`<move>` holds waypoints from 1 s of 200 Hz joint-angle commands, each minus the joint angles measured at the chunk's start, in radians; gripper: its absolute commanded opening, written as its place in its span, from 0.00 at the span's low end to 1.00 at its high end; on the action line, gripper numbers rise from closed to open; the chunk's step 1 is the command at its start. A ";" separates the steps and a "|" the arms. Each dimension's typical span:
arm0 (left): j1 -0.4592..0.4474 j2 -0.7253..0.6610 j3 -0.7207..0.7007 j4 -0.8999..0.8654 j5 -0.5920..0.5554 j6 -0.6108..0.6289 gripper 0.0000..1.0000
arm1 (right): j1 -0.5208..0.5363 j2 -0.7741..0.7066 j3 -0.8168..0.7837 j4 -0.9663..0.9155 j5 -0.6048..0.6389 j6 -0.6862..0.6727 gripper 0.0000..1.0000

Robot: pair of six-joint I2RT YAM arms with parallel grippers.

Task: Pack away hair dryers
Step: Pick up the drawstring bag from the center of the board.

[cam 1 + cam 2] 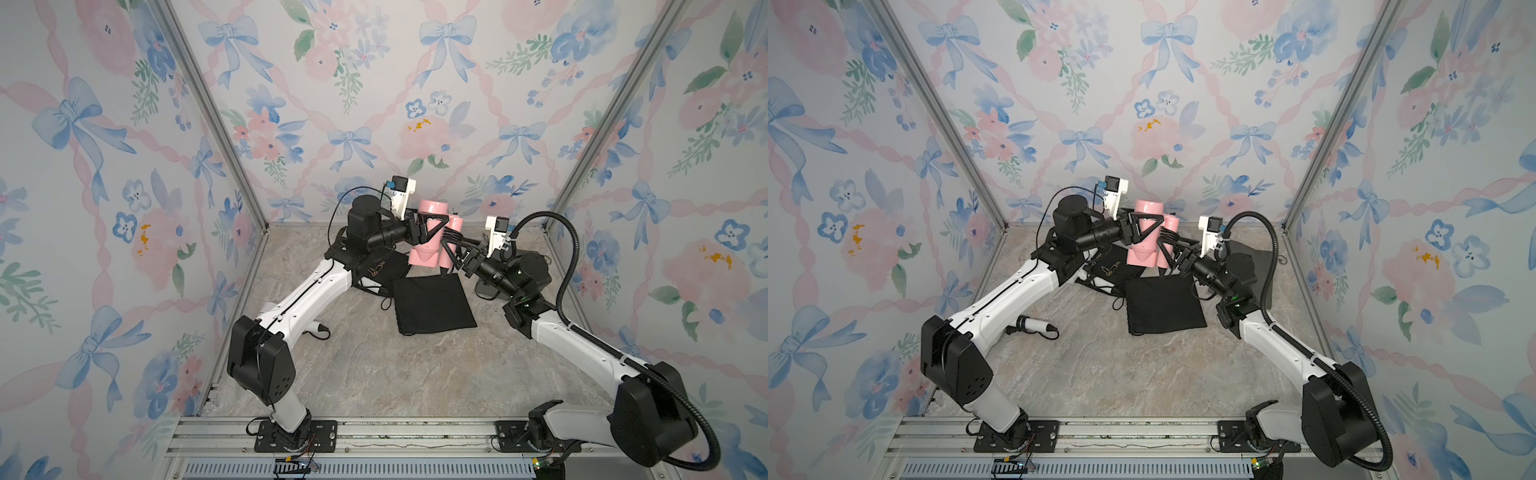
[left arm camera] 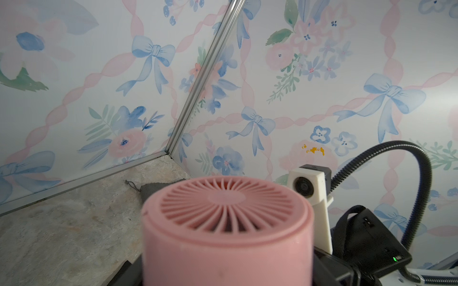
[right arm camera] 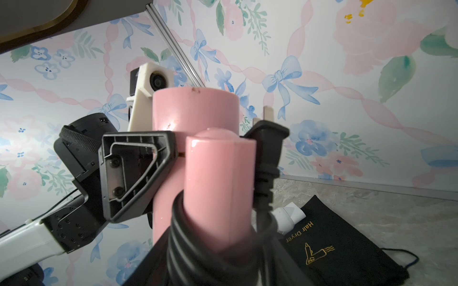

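Note:
A pink hair dryer [image 1: 428,245] hangs upright above the back of the table, seen in both top views. My left gripper [image 1: 432,226] is shut on its barrel [image 2: 226,247], whose vent grille faces the left wrist camera. My right gripper [image 1: 451,247] is shut round the folded handle [image 3: 219,178], over the dark cord [image 3: 198,247] wound on it. The plug [image 3: 269,143] sticks up beside the handle. A white hair dryer [image 1: 1034,323] lies on the table, partly under my left arm. Part of another white dryer [image 3: 288,215] shows beside a pouch.
A flat black pouch [image 1: 432,303] lies below the held dryer. A second black pouch [image 3: 327,245] with a gold "Hair Dryer" print lies under my left arm. A grey pouch [image 2: 153,189] sits near the back right corner. Walls close in on three sides.

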 commanded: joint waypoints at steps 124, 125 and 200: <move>0.137 -0.133 -0.166 0.013 -0.097 0.014 0.81 | -0.094 -0.037 -0.074 0.033 0.123 -0.011 0.25; 0.138 -0.133 -0.168 0.012 -0.098 0.015 0.81 | -0.094 -0.038 -0.075 0.031 0.126 -0.013 0.25; 0.156 -0.189 -0.338 -0.197 -0.268 0.083 0.82 | -0.180 -0.162 -0.091 -0.374 0.280 -0.244 0.23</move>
